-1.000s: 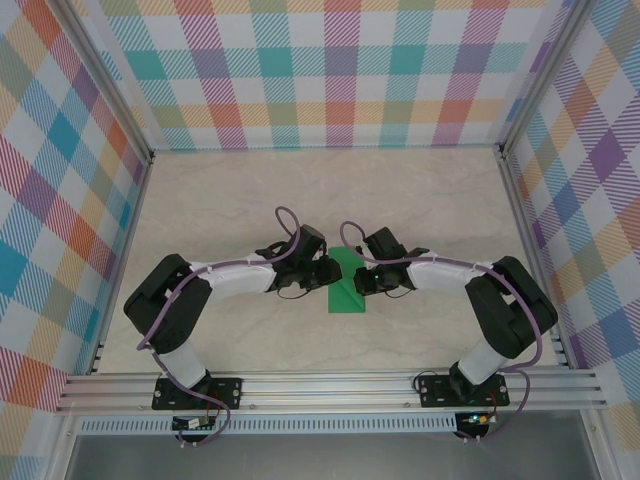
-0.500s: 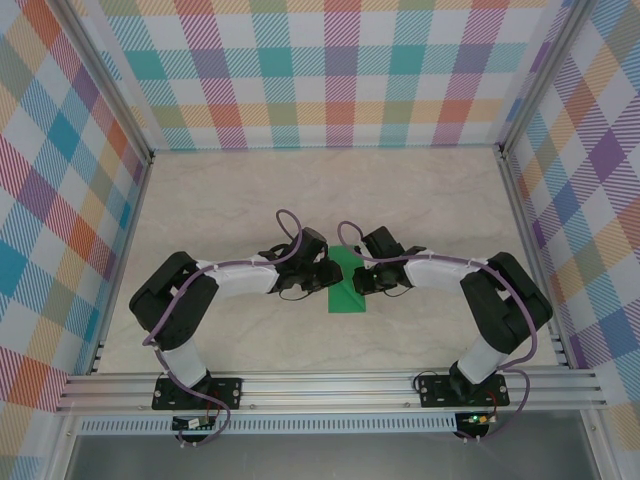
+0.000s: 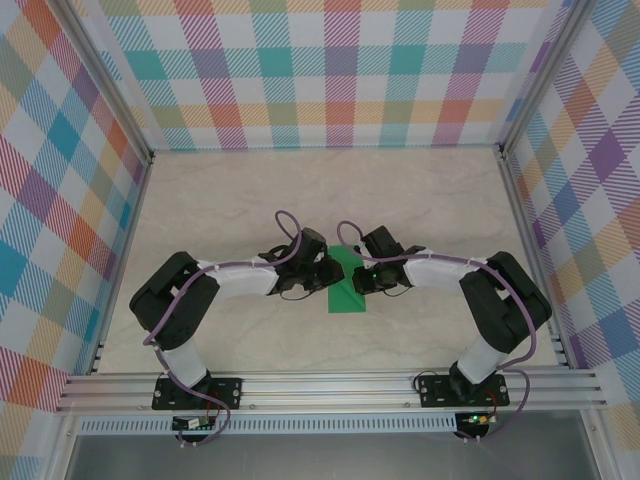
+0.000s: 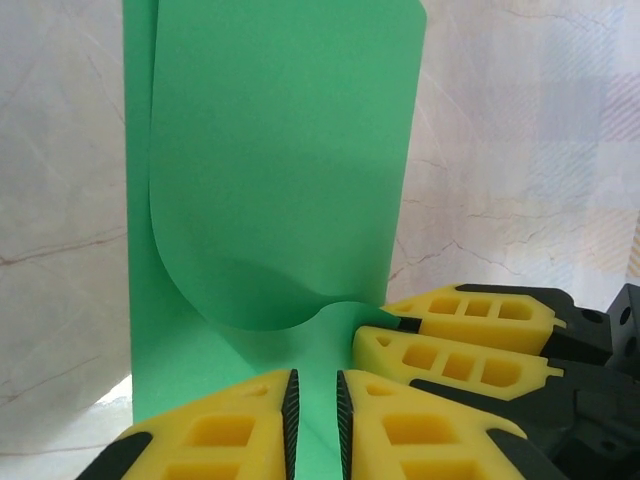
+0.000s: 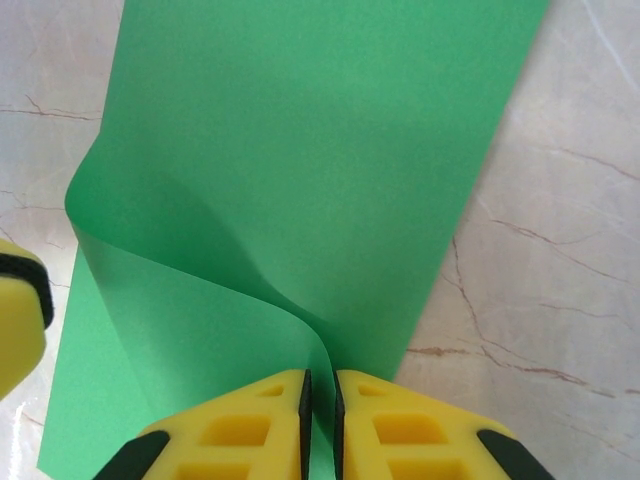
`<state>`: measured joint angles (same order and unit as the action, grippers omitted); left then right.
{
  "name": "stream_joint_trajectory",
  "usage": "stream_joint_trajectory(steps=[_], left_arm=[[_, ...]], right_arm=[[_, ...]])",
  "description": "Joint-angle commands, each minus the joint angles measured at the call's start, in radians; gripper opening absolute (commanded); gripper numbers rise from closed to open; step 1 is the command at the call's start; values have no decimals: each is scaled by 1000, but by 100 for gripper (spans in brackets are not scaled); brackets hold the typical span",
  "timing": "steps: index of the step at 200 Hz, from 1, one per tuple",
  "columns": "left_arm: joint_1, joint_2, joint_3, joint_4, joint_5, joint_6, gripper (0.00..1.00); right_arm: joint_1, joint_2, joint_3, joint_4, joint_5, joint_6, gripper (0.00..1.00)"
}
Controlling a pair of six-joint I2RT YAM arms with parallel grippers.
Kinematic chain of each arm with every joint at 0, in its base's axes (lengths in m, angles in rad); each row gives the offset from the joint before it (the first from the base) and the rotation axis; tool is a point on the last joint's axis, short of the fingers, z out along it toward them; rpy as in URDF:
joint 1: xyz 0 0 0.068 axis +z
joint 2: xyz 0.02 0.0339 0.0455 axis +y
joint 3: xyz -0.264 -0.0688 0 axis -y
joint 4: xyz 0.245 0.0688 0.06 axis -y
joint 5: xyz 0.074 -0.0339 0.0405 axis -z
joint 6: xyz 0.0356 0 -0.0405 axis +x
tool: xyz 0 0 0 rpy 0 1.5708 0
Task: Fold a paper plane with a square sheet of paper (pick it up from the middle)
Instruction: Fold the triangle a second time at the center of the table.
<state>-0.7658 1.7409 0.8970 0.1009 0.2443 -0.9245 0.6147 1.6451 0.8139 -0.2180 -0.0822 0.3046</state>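
The bright-green square sheet of paper [image 3: 347,292] lies folded over on the marble table between my two grippers. In the left wrist view the paper [image 4: 280,150] has a curled upper layer lifting at its near edge. My left gripper [image 4: 314,410] hovers low over the paper with its jaws a narrow gap apart, flat green showing between the pads. My right gripper [image 5: 320,410] is slightly open around the raised edge of the paper [image 5: 320,130]. The right gripper's fingers [image 4: 450,345] straddle that edge just right of the left jaws. From above, left gripper [image 3: 327,272] and right gripper [image 3: 361,278] nearly meet.
The marble tabletop [image 3: 250,200] is walled by plaid panels at the back and both sides. An aluminium rail [image 3: 330,385] with both arm bases runs along the near edge. One left finger [image 5: 20,310] pokes into the right wrist view's left edge.
The left arm's elbow has shifted slightly right and its jaws have narrowed. The right gripper and the paper have held still.
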Motion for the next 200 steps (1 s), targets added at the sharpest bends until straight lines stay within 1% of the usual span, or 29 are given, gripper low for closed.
stream_joint_trajectory(steps=[1, 35, 86, 131, 177, 200], left_arm=[[-23, 19, -36, 91, 17, -65, 19], [-26, 43, -59, 180, 26, -106, 18], [-29, 50, -55, 206, 33, -108, 19], [-32, 60, -69, 234, 27, -138, 19], [-39, -9, -103, 194, -54, -145, 22], [-39, -5, -104, 216, -47, -154, 23]], right_arm=[[-6, 27, 18, -18, 15, -10, 15], [-6, 27, 19, -22, 16, -11, 15], [-6, 27, 19, -22, 16, -10, 15], [-6, 25, 19, -24, 19, -10, 15], [-5, 21, 19, -25, 21, -12, 15], [-6, 19, 21, -24, 21, -12, 14]])
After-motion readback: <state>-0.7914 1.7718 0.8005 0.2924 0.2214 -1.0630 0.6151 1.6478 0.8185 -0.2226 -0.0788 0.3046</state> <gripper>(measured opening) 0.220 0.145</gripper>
